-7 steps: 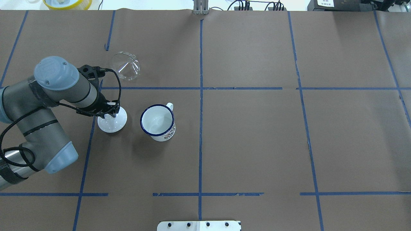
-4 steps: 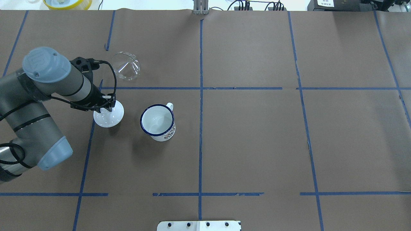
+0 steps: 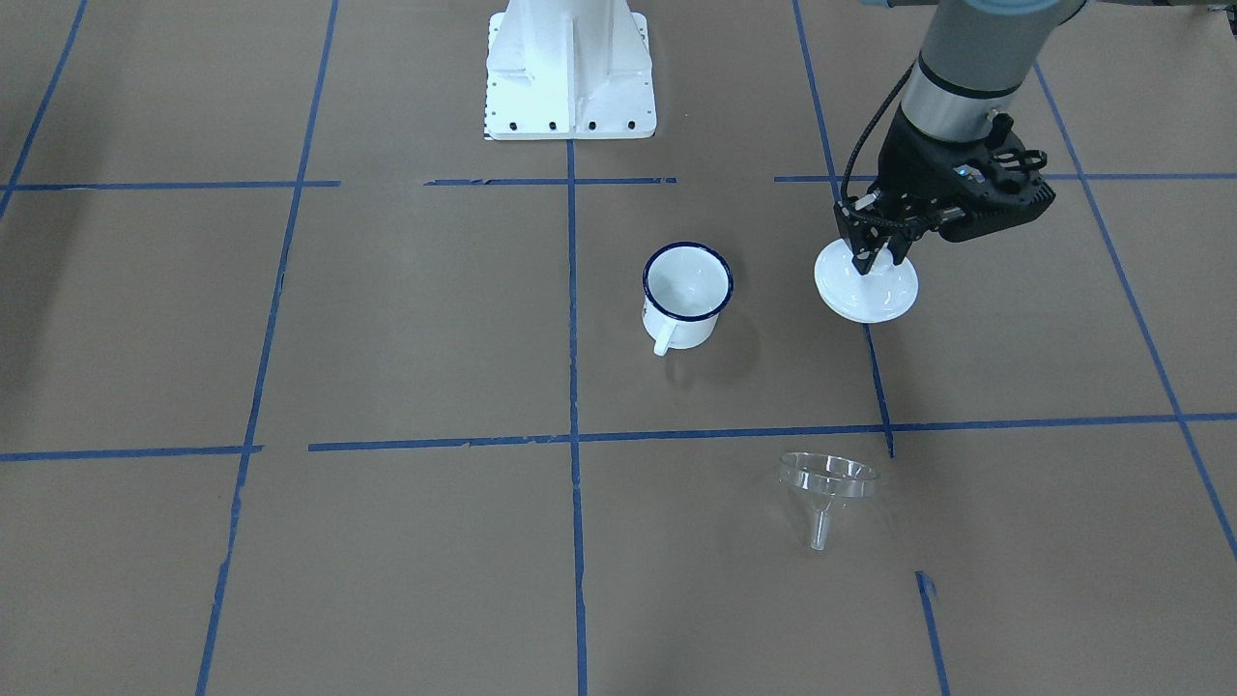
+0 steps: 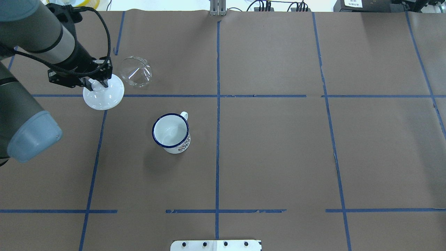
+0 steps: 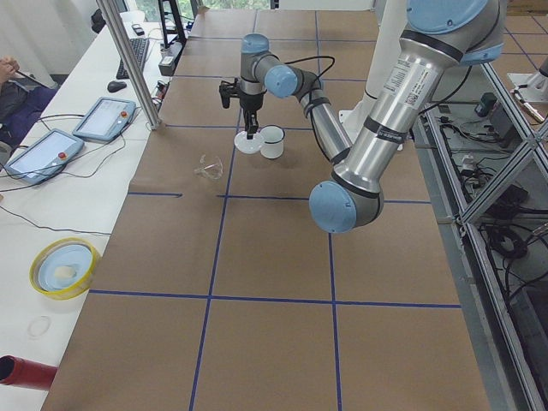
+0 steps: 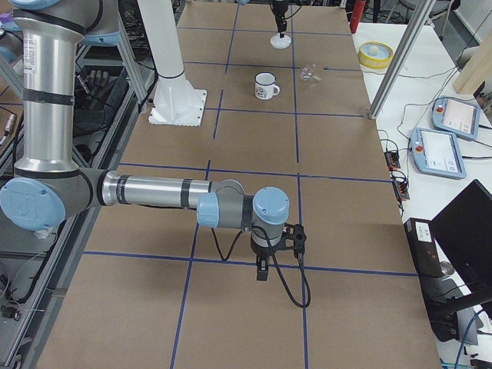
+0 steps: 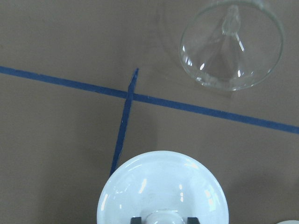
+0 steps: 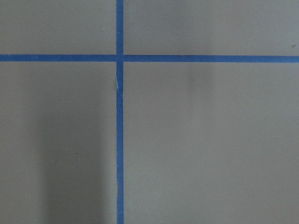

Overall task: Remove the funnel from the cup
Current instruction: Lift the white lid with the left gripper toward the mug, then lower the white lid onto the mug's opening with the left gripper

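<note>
The clear funnel (image 4: 136,71) lies on the brown table, apart from the cup; it also shows in the front view (image 3: 829,483) and the left wrist view (image 7: 232,44). The white enamel cup (image 4: 170,132) with a blue rim stands upright and empty (image 3: 686,295). My left gripper (image 4: 95,83) is shut on the knob of a round white lid (image 4: 104,92) and holds it just left of the funnel, seen also in the wrist view (image 7: 163,191). My right gripper (image 6: 263,269) shows only in the exterior right view, far from the cup; I cannot tell its state.
Blue tape lines cross the brown paper. The white robot base (image 3: 570,68) stands at the table's near edge. A yellow bowl (image 4: 73,3) sits past the table's far left edge. Teach pendants (image 5: 104,117) lie on the side bench.
My left arm has lifted the white lid higher above the table. Cup and funnel have not moved.
</note>
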`<action>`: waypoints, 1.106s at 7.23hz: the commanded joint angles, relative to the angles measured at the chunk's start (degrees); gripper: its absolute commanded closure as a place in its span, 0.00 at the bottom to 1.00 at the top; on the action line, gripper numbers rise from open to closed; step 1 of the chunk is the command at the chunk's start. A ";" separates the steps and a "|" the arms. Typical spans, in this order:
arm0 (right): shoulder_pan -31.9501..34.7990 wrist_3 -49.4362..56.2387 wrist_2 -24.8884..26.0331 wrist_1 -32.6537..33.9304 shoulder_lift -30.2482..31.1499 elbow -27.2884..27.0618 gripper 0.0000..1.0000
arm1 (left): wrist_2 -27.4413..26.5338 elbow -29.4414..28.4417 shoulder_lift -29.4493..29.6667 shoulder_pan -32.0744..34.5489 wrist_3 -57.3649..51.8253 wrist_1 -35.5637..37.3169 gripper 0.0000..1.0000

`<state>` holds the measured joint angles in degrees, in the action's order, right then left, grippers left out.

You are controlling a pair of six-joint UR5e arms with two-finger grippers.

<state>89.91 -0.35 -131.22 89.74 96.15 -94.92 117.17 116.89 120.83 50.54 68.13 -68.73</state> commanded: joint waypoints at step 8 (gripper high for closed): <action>0.00 0.00 0.00 0.00 0.00 0.00 0.00 | -0.36 -13.89 9.95 -14.15 11.33 -5.36 1.00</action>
<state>89.91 -0.35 -131.22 89.74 96.15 -94.92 116.99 103.07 131.04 36.61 79.39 -73.98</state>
